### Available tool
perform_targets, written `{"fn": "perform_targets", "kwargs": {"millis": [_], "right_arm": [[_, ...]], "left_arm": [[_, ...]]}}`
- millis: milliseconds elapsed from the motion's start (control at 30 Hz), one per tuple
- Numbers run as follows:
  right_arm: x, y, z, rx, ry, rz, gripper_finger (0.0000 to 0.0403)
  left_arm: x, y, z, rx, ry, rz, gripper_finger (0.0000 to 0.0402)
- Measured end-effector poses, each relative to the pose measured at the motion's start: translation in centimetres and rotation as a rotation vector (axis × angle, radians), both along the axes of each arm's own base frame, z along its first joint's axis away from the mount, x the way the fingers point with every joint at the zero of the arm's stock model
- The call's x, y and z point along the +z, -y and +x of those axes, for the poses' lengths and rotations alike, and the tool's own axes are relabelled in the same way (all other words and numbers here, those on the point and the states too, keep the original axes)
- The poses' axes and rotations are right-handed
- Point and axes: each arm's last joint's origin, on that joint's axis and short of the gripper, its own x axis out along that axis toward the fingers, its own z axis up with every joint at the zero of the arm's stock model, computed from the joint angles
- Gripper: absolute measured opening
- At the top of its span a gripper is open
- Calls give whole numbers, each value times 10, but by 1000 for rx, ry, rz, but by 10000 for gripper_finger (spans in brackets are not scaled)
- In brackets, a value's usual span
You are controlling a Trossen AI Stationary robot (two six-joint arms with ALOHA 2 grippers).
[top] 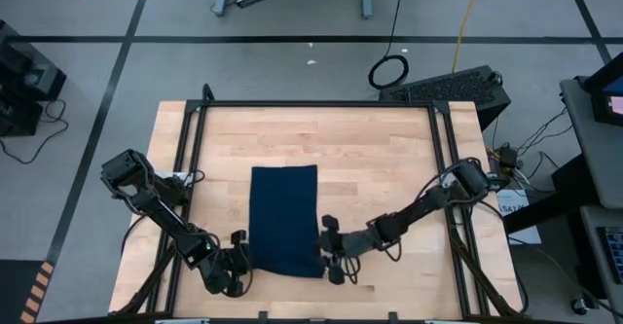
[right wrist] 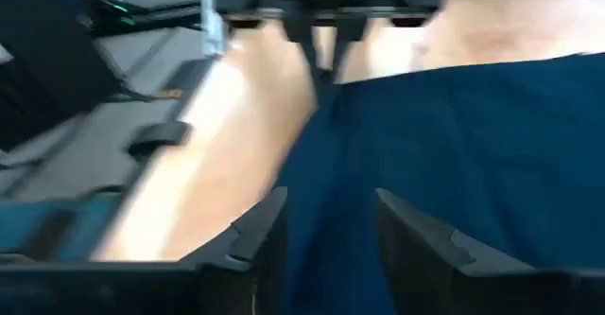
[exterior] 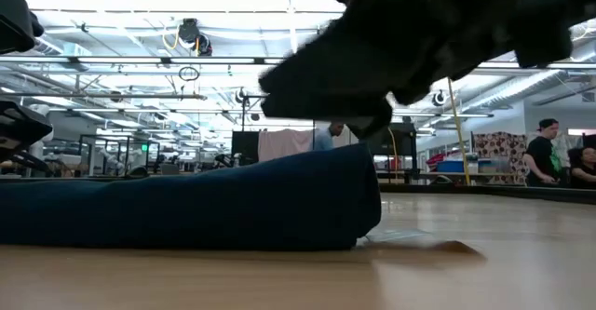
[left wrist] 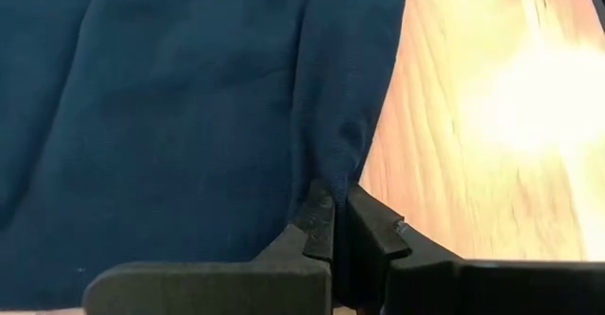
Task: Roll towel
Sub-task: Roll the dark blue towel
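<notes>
The dark navy towel (top: 284,217) lies flat on the wooden table (top: 389,149), long side running from near to far. In the low view its near edge (exterior: 205,208) shows as a thick, rounded hem. My left gripper (top: 240,256) is at the towel's near left corner, shut on the cloth. My right gripper (top: 332,256) hovers beside the near right corner, open. In the right wrist view its two fingers (right wrist: 269,235) stand apart over the towel's near edge (right wrist: 454,154) without touching it. In the low view it hangs above the towel as a dark shape (exterior: 400,49). My left gripper pinches the towel's near left corner (left wrist: 329,178) between its two fingers (left wrist: 317,222). The fingers slant down at it from the table's near left. A narrow ridge of cloth (left wrist: 336,97) runs away from the fingertips, while the remainder of the towel lies on the table.
A black frame (top: 311,103) borders the tabletop on its far, left and right sides. Bare wood (top: 389,168) lies to the right of the towel and beyond it. Cables and equipment stand on the floor around the table. People (exterior: 545,156) show far off in the room.
</notes>
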Motion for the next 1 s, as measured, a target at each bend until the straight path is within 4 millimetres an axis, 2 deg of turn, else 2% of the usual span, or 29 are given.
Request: {"fn": "perform_targets", "kwargs": {"millis": [133,233,300,400,500,633,833,1000], "right_arm": [[-25,22,9,-61,-75,-29,124],[-40,31,12,-85,-121,-15,96],[-49,33,12,-107,-160,3,71],[-52,33,10,-130,-201,47,31],[-52,24,7,-139,-214,89,5],[-51,11,1,-141,-233,148,13],[-49,-2,-6,-182,-217,141,13],[-32,-5,-12,-182,-201,84,30]], "left_arm": [[0,-2,2,2,2,6,10],[0,-3,4,6,5,6,10],[0,-3,4,-4,6,17,10],[0,-4,4,-9,6,22,9],[0,-3,4,-22,1,10,9],[6,0,6,-114,24,6,9],[8,-9,14,-108,15,-2,9],[9,-13,20,-89,-10,-62,9]]}}
